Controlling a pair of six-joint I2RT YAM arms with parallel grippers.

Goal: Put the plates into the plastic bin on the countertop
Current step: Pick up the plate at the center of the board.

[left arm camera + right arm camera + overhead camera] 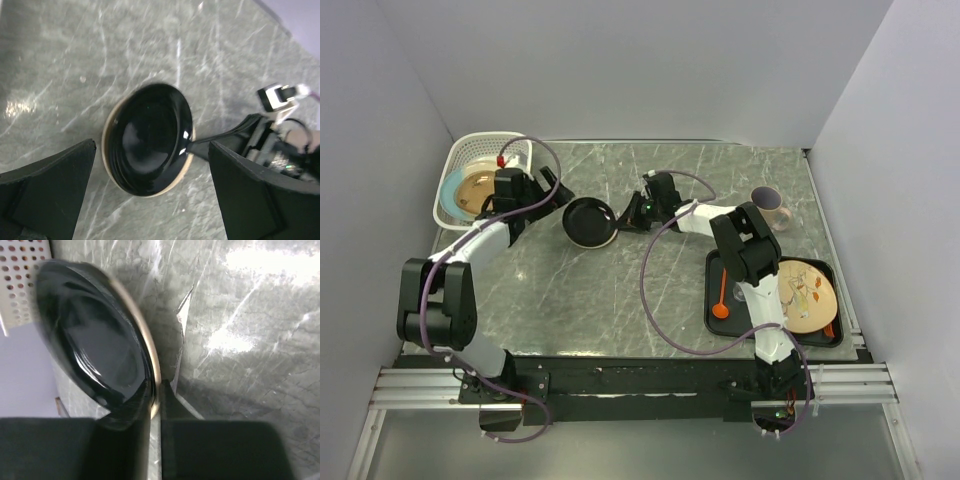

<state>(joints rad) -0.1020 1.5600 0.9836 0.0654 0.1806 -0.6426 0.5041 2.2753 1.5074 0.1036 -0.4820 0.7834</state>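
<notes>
Countertop (pixel 650 290), centre: carry toward the bin (pixel 516 150) is in hand.
The dark plate (pixel 588 222) is held mid-countertop, right of the bin, its rim clamped by the right gripper (pixel 628 214). The left gripper (pixel 558 190) is spread wide, empty, just beside the plate. A hand-over is judged next: the opposite rim must be gripped before release.

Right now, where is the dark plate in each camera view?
Top external: dark plate left of centre, held by the right gripper.
Left wrist: dark plate at centre.
Right wrist: dark plate fills the left, edge-on.
Shared landmark: veined countertop.
</notes>
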